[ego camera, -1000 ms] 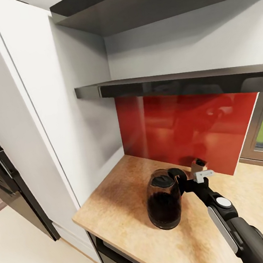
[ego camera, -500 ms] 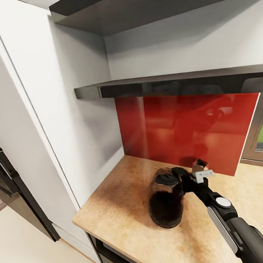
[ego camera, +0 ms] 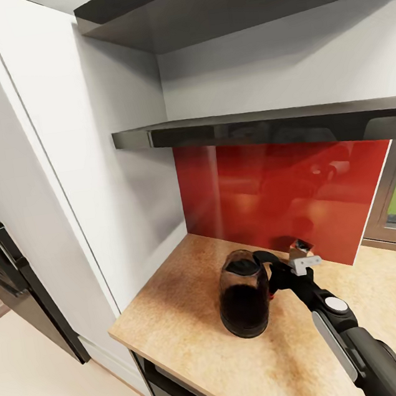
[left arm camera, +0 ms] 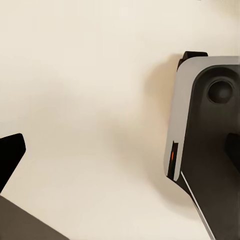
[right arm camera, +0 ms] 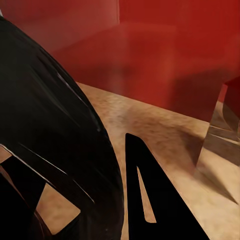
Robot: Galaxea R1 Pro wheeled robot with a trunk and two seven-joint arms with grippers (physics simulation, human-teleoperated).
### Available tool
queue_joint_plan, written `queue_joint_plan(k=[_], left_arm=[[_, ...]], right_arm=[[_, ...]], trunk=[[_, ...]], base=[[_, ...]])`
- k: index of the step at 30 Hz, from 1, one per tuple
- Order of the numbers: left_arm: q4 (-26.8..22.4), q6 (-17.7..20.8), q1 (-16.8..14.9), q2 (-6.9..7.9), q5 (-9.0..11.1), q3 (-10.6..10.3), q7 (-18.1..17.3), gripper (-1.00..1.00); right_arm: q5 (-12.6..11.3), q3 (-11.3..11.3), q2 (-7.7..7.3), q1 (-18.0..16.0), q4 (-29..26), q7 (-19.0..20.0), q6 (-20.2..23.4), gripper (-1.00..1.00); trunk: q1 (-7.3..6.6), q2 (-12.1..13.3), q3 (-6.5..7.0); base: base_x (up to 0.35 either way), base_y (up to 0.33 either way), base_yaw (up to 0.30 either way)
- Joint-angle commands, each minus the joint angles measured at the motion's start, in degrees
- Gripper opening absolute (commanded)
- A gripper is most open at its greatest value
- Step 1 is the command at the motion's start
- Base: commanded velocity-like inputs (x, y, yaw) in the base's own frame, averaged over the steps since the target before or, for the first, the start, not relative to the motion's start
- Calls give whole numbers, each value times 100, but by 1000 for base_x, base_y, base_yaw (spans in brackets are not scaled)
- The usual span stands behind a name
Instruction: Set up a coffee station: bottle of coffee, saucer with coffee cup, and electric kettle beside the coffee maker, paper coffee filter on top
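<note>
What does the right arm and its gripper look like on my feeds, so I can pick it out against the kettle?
The right arm is matte black with a light grey panel and a round white cap near the wrist. A small silver bracket sits just behind the right gripper, whose thin fingers are black and pointed.

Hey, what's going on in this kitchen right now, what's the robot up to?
The robot's right hand is at the black handle of the electric kettle, a glass kettle with dark contents. The kettle is on the kitchen countertop, tilted a little, in front of the red backsplash and below the dark kitchen shelf. The fingers seem closed around the handle, though the grip itself is hard to make out. The shelf's top surface is visible from here only as a thin strip.
</note>
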Motion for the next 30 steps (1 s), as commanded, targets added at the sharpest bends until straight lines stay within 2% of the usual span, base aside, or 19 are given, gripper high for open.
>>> queue_joint_plan(k=[1,17,25,27,28,30], left_arm=[[5,-20,-5,0,9,31,-27,100],[4,-49,-5,7,9,31,-27,100],[6,-53,-5,14,10,37,-27,100],[6,-57,-5,13,10,39,-27,100],[5,-60,-5,9,14,39,-27,100],[4,-61,-5,8,16,41,-27,100]], right_arm=[[-68,9,-4,-4,-6,-2,30,-100],[-81,-6,4,-4,-165,0,61,-100],[-87,-3,5,-6,-871,-24,124,-100],[-92,-2,11,-21,-1088,-27,344,-100],[-93,-2,12,-130,-1173,-29,626,-100],[-94,-2,13,-337,-1206,-33,886,-100]], trunk=[[4,-13,-14],[4,-13,-14],[4,-13,-14],[4,-13,-14],[4,-13,-14],[4,-13,-14]], base=[[0,0,0],[0,0,0],[0,0,0],[0,0,0],[0,0,0],[0,0,0]])
